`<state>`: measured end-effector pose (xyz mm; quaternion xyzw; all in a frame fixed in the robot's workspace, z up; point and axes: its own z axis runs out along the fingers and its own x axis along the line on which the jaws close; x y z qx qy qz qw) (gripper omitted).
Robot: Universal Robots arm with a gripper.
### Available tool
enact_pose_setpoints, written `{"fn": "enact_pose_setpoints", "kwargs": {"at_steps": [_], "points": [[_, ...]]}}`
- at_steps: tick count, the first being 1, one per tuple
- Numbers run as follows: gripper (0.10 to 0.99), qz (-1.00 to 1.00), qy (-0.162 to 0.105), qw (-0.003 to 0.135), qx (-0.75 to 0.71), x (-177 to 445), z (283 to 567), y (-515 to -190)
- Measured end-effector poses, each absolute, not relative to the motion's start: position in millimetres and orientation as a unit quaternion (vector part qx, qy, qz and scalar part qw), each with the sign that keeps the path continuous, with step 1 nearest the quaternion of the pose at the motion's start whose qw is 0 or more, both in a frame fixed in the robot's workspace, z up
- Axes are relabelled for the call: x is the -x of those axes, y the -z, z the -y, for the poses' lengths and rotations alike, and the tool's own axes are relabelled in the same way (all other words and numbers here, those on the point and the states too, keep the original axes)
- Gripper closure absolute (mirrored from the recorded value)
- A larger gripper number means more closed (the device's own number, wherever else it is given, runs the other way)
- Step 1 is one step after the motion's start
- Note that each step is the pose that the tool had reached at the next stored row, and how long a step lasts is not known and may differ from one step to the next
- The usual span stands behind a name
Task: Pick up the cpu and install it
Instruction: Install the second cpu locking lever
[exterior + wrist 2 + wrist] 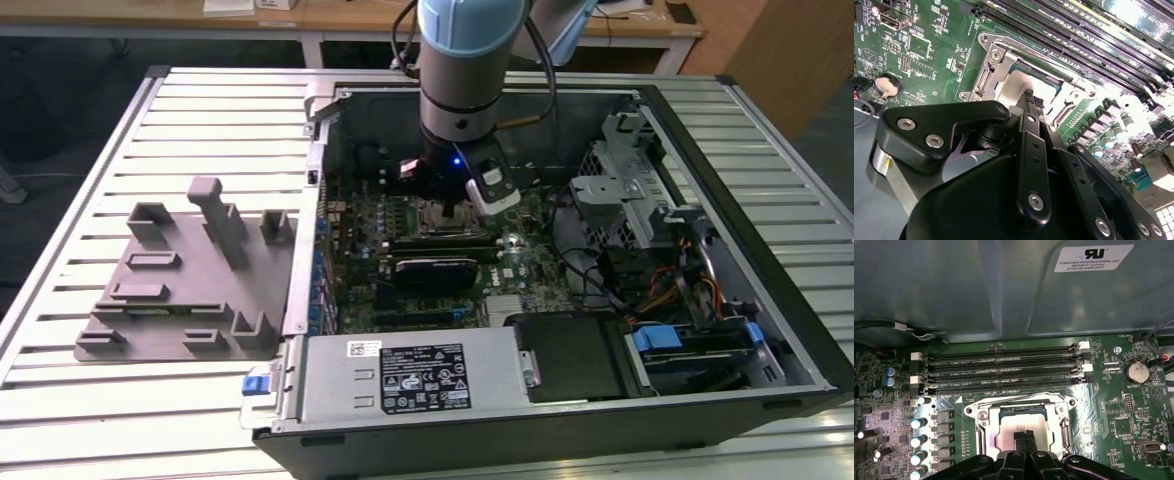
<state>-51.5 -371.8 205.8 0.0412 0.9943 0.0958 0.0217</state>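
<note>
Where fingers (1024, 439) meet, cpu (1021, 426) in motherboard (1134, 410) socket (985, 426).

A pale blue and silver arm (461, 60) is being shown, a black cable trailing alongside; silver screws are dotting the black hand (1026, 107) linkage.

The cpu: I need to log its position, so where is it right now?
In both wrist views the cpu lies in the motherboard's metal socket frame, beside the memory slots, with the gripper right over it.
</note>
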Motion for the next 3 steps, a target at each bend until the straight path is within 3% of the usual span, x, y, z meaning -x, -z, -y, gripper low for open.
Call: {"fn": "enact_pose_setpoints", "kwargs": {"at_steps": [3], "points": [[0.98,-0.994,-0.096,0.022,-0.041,51.5,371.9,-205.6]]}}
